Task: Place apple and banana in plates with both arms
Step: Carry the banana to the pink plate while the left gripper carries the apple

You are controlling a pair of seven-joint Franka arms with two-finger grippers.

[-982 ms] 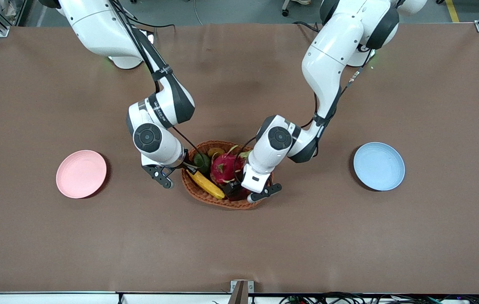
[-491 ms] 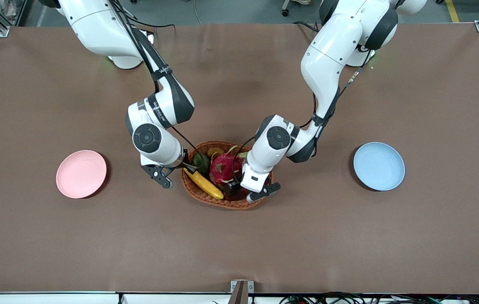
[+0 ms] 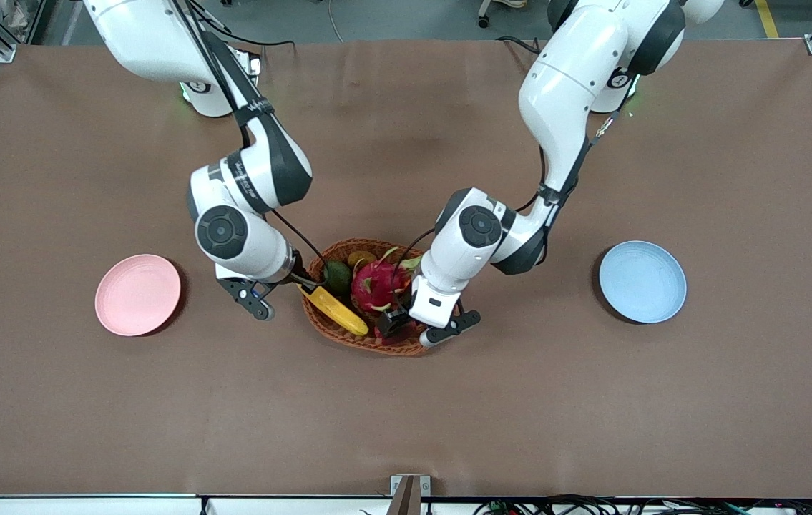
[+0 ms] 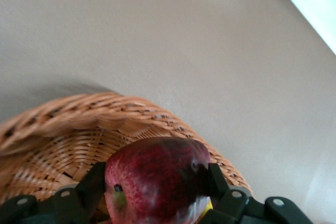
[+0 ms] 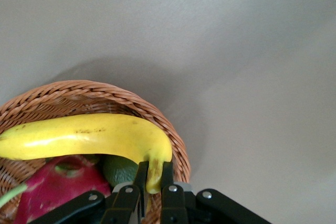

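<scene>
The dark red apple [image 4: 157, 179] sits between my left gripper's [image 4: 157, 187] fingers, just above the wicker basket [image 4: 63, 129]. In the front view this gripper [image 3: 395, 323] and the apple [image 3: 406, 330] are at the basket's edge nearest the camera. My right gripper [image 5: 154, 178] is shut on the stem end of the yellow banana [image 5: 89, 136], which lies across the basket's rim. In the front view this gripper [image 3: 302, 285] holds the banana [image 3: 334, 310] over the basket's rim [image 3: 348, 337], toward the pink plate [image 3: 137, 294]. The blue plate [image 3: 642, 281] lies toward the left arm's end.
The basket also holds a pink dragon fruit [image 3: 377, 284], a dark green avocado [image 3: 338, 275] and an orange fruit [image 3: 361, 257]. The dragon fruit [image 5: 52, 187] and avocado [image 5: 119, 169] lie under the banana. Both plates are bare, with brown table between them and the basket.
My right gripper has moved toward the pink plate, drawing the banana's end with it. My left gripper with the apple has shifted only slightly.
</scene>
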